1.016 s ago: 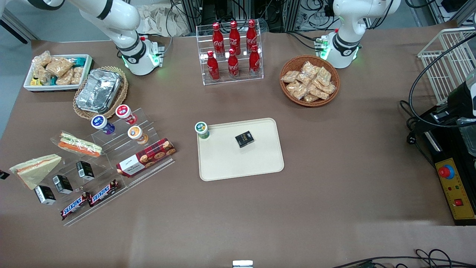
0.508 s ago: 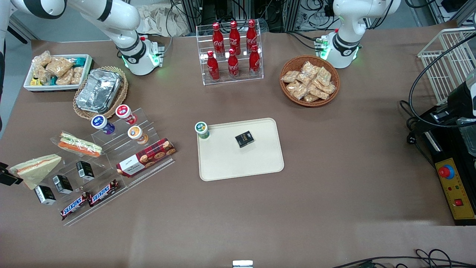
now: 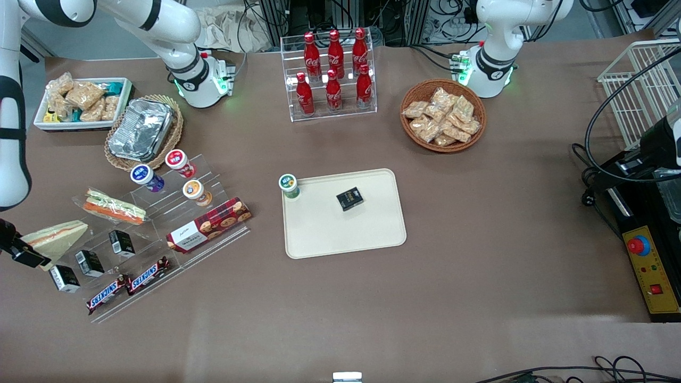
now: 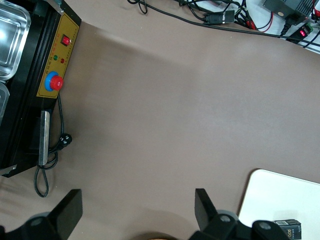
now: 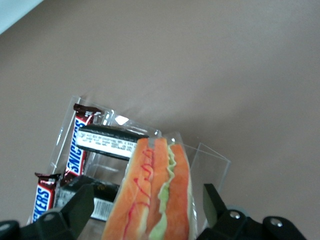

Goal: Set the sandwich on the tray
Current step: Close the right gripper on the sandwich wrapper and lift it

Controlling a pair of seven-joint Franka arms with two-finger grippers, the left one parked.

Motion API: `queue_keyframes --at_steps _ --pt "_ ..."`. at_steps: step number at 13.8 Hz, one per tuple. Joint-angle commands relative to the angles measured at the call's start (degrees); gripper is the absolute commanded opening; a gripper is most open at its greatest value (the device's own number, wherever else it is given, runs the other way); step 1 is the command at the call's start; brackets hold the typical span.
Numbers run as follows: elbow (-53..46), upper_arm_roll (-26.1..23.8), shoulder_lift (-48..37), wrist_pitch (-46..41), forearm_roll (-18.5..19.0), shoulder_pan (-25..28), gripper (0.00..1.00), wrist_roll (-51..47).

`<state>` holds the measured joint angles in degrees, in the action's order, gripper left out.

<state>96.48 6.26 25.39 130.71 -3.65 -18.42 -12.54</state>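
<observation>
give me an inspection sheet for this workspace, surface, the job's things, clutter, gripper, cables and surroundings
Surface: brown table, no spills seen.
Job's things: sandwich lies on the clear stepped display at the working arm's end, not on the tray. The tray already holds a green-lidded cup and a small black box.
Clutter: clear stepped display with Snickers bars, cookie box, black cartons and cups; longer wrapped sandwich; foil container; cola bottle rack; snack basket; white bin.
Gripper: gripper open, fingers still high above the table.
Cables: black cable looping by the control box.
Surroundings: wire basket.
</observation>
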Motion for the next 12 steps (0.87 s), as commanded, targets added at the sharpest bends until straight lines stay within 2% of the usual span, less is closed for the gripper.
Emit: queue_keyframes --at_steps 1,2,4,5,7,8,10,12 --pt "3.88 0.07 -0.87 5.07 -1.18 0.32 0.91 -0.64" --pt "4.67 0.07 -0.96 6.04 -1.18 0.32 0.84 -0.56" --pt "4.94 0.07 -1.05 6.14 -1.09 0.32 0.81 -0.47" --pt "4.94 0.07 -1.05 6.05 -1.09 0.23 0.72 -0.03" --pt "4.94 0.07 -1.13 5.53 -1.0 0.14 0.43 1.28" --pt "4.94 0.07 -1.22 5.44 -1.0 0.05 0.25 2.25" --pt "4.86 0.07 -1.66 5.44 -0.92 0.14 0.0 4.09" --pt "4.42 -0.02 -3.06 5.35 -1.0 -0.12 0.0 8.65"
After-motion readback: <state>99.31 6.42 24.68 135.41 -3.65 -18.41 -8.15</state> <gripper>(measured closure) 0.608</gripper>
